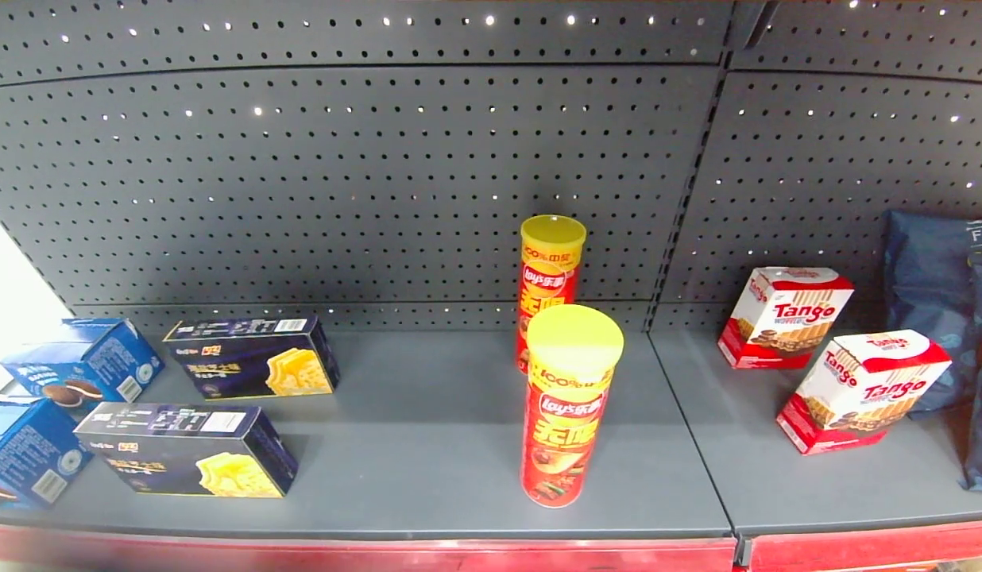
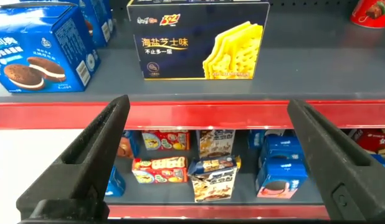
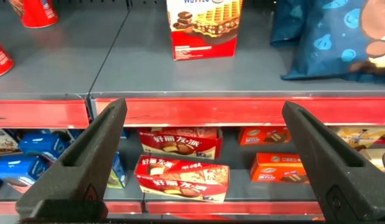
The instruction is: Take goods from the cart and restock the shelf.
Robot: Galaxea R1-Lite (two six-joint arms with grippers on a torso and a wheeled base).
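Red chip cans (image 1: 561,413) upright on shelf (image 1: 427,453); left claw (image 2: 208,106), right claw (image 3: 203,106) agape, empty.

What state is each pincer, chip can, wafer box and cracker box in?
Left pincer: open, empty.
Right pincer: open, empty.
Front chip can: upright, lid on.
Rear chip can: upright, lid on.
Front wafer box: closed, standing.
Rear wafer box: closed, standing.
Front cracker box: closed.
Rear cracker box: closed.
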